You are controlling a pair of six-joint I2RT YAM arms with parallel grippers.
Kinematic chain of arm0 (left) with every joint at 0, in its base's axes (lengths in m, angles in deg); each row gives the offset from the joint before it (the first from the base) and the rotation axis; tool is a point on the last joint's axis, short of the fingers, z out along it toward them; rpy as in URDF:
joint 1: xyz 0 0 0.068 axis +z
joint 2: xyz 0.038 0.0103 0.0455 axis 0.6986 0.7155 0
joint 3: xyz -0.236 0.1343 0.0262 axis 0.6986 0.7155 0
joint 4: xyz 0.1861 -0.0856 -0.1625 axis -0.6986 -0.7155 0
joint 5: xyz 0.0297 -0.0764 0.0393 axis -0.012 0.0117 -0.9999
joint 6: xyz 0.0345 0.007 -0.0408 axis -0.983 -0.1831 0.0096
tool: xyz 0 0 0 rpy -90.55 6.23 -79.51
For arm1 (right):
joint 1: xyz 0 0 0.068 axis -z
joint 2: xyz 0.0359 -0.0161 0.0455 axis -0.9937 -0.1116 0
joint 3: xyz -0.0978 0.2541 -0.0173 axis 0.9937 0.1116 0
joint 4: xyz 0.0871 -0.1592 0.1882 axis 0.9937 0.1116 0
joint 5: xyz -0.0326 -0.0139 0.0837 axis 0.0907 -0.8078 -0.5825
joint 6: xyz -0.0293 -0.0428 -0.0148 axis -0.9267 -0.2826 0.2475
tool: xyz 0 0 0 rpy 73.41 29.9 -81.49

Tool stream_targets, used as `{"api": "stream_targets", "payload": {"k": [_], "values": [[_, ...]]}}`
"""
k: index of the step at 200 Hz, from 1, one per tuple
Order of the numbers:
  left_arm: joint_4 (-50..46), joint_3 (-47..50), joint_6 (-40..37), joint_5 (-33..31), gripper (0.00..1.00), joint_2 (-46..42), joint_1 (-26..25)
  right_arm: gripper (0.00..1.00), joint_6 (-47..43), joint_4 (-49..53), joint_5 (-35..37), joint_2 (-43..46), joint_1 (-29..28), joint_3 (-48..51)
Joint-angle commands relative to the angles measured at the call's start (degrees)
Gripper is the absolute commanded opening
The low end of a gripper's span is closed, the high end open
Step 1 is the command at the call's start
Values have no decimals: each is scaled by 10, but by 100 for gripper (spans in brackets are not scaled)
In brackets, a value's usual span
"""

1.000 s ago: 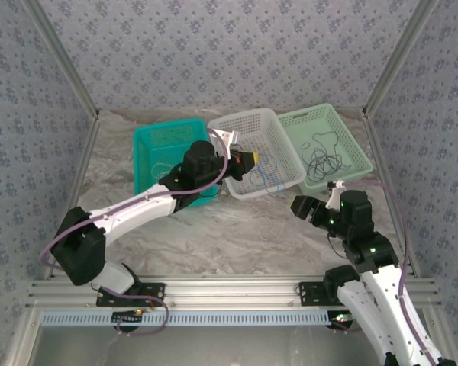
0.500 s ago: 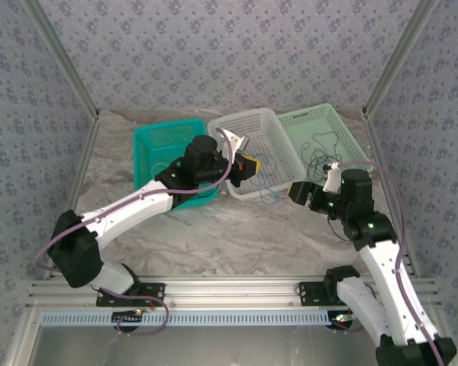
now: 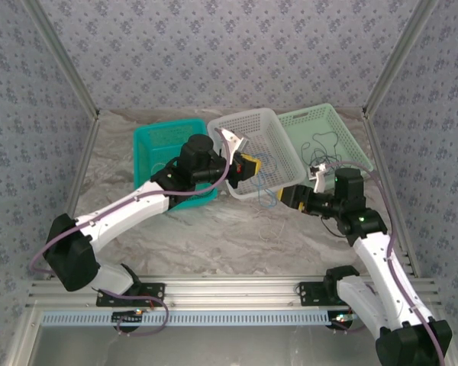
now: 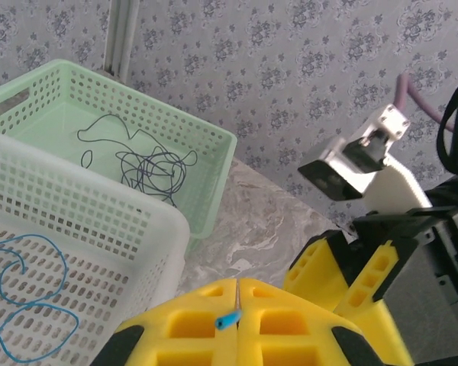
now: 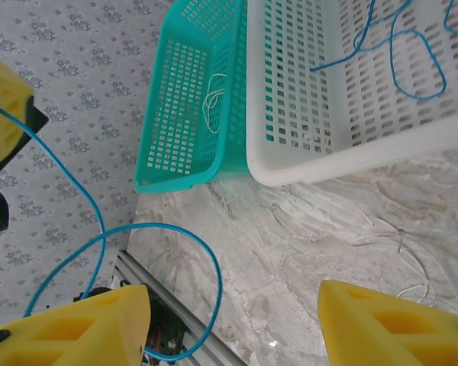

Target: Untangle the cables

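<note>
My left gripper (image 3: 249, 165) hangs over the near edge of the white basket (image 3: 244, 122), shut on the end of the blue cable (image 4: 229, 320). The blue cable (image 5: 214, 282) runs from it in a loop that passes between the fingers of my right gripper (image 5: 233, 293), which is open and touches nothing. In the top view my right gripper (image 3: 288, 196) sits just right of the left one, above the table. More blue cable (image 4: 30, 297) lies in the white basket. The black cable (image 4: 149, 168) lies bundled in the green basket (image 3: 313, 113). A pale cable (image 5: 212, 99) lies in the teal basket (image 3: 149, 152).
The three baskets stand side by side at the back of the marbled table (image 3: 214, 229). A thin whitish wire (image 5: 397, 252) lies on the table in front of the white basket. Patterned walls close in both sides and the back.
My right gripper has moved left and up toward the left gripper, and its jaws have narrowed. The left gripper has stayed shut on the blue cable and shifted slightly.
</note>
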Motion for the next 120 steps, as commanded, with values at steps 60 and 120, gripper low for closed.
{"api": "stream_targets", "payload": {"k": [60,120], "values": [[52,4,-5,15,0,-23,-1,62,66,-70,-38,-3,-23,27],[82,2,5,20,0,-18,-1,39,73,-99,-28,-32,-51,23]]}}
